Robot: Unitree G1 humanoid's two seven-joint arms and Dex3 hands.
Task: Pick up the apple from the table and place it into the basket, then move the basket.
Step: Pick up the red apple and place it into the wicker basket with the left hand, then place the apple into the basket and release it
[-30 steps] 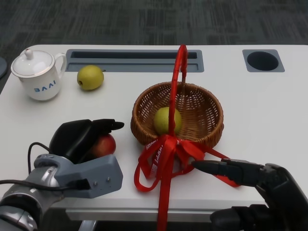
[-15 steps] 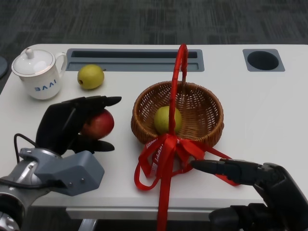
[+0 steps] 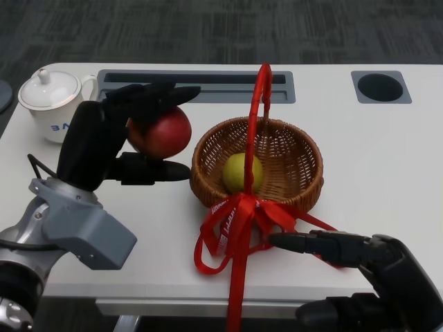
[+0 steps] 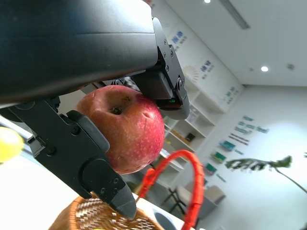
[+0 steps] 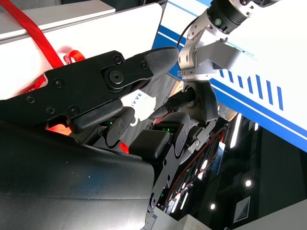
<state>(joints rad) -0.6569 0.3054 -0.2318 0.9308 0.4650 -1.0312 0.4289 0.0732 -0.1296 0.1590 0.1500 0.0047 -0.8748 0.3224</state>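
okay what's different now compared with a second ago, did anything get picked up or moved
The left robot hand has lifted the red apple off the table and carried it up and toward the basket; it now sits just beside the rim. The right robot hand, basket, the green fruit inside it and teapot stayed put.

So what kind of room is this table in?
Probably an office or showroom: grey carpet tiles, a white desk with a cable tray and grommet hole, plus display shelves behind.
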